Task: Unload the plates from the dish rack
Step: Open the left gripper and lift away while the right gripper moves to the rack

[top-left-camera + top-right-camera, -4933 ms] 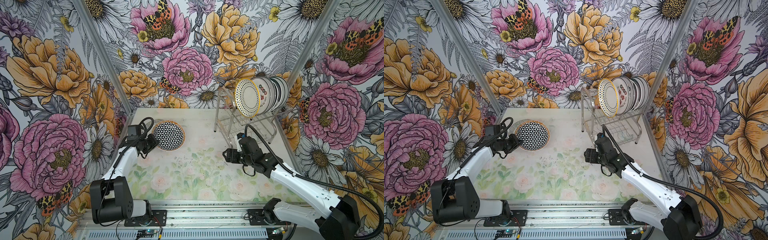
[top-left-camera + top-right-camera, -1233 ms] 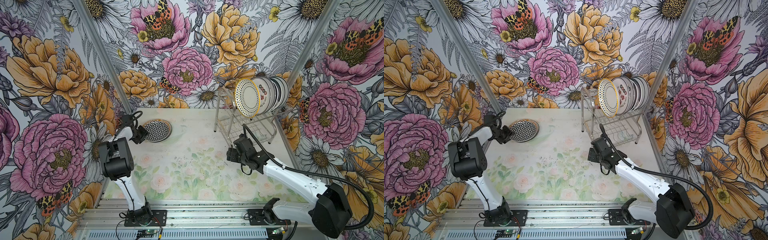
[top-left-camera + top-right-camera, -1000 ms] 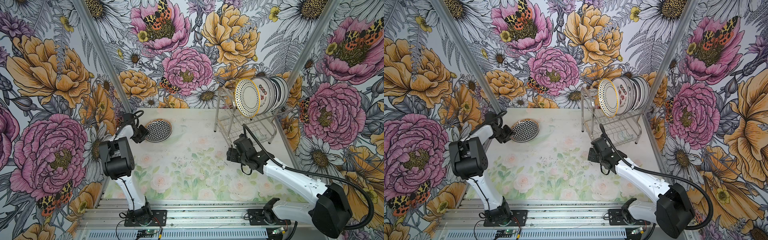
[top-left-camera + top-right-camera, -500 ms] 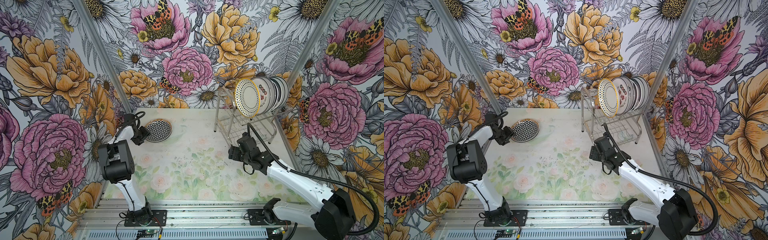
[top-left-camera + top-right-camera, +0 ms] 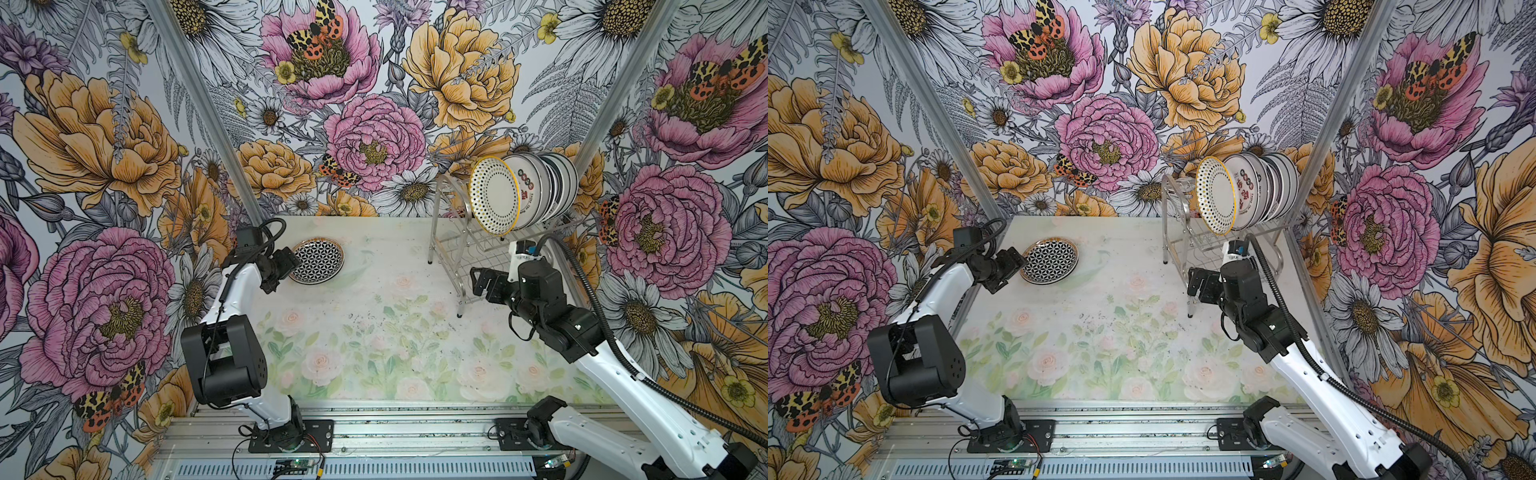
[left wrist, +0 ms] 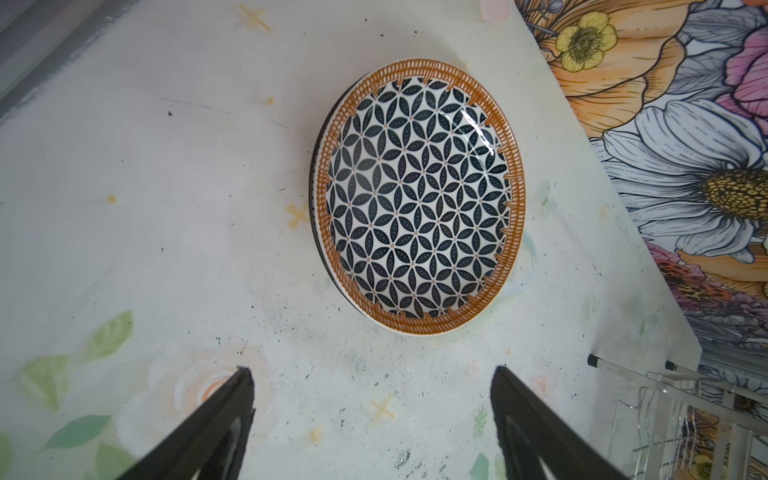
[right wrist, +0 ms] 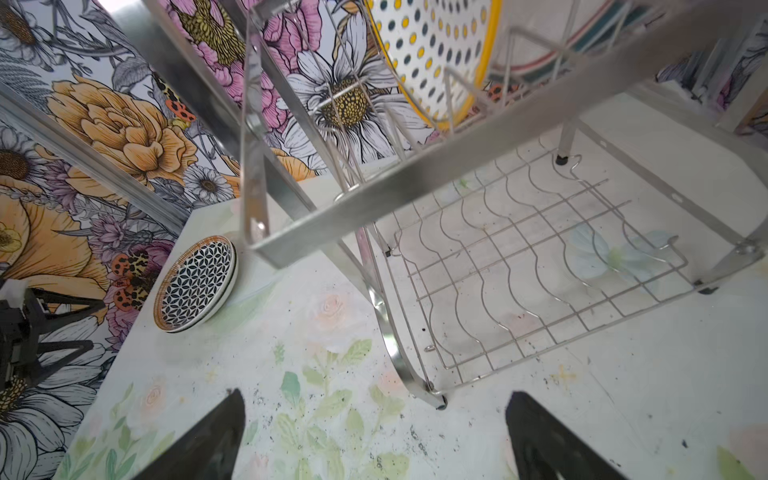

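Note:
The dish rack (image 5: pixel 461 249) (image 5: pixel 1183 245) stands at the back right. Several plates stand on edge in its upper tier, the front one dotted with a yellow rim (image 5: pixel 494 195) (image 5: pixel 1217 195) (image 7: pixel 440 54). Its lower tier (image 7: pixel 519 266) holds nothing. A black-lattice plate with an orange rim (image 5: pixel 318 261) (image 5: pixel 1050 260) (image 6: pixel 417 195) (image 7: pixel 195 284) lies flat at the back left on top of another plate. My left gripper (image 5: pixel 286 266) (image 5: pixel 1013 259) (image 6: pixel 372 374) is open and empty just left of it. My right gripper (image 5: pixel 478 282) (image 5: pixel 1196 284) (image 7: pixel 376 395) is open and empty at the rack's front leg.
Flowered walls close in the table on three sides, with metal posts (image 5: pixel 208 108) in the back corners. The stacked plates lie close to the left wall. A metal rail (image 5: pixel 374 424) runs along the table's front edge. The rack's corner (image 6: pixel 685 415) shows in the left wrist view.
My left gripper has opened wide and let go of the lattice plate, which now lies flat. My right gripper has opened further and moved toward the rack's front leg.

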Robot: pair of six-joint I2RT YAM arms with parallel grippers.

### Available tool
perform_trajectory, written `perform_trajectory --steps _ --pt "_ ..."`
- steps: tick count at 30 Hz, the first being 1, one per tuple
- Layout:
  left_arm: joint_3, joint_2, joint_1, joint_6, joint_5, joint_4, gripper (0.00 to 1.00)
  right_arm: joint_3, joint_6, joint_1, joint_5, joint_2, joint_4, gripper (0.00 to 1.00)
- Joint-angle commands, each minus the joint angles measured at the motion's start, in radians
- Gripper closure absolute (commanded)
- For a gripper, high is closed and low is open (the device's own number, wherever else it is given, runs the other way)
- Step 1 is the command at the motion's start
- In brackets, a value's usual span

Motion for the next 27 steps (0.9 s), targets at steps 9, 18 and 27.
perform_trajectory --steps 9,18,27 --pt "-0.103 -0.179 0.022 -0.008 0.027 0.005 0.01 0.512 -0.227 -0.053 0.035 0.163 -0.062 0.01" --pt "-0.234 -0.349 -0.055 -0.048 0.030 0.000 0.01 0.776 -0.268 -0.057 0.087 0.365 -0.134 0.01" --pt "-0.240 -0.394 -0.226 -0.096 -0.036 0.001 0.01 0.830 -0.295 -0.108 0.123 0.440 -0.137 0.01"
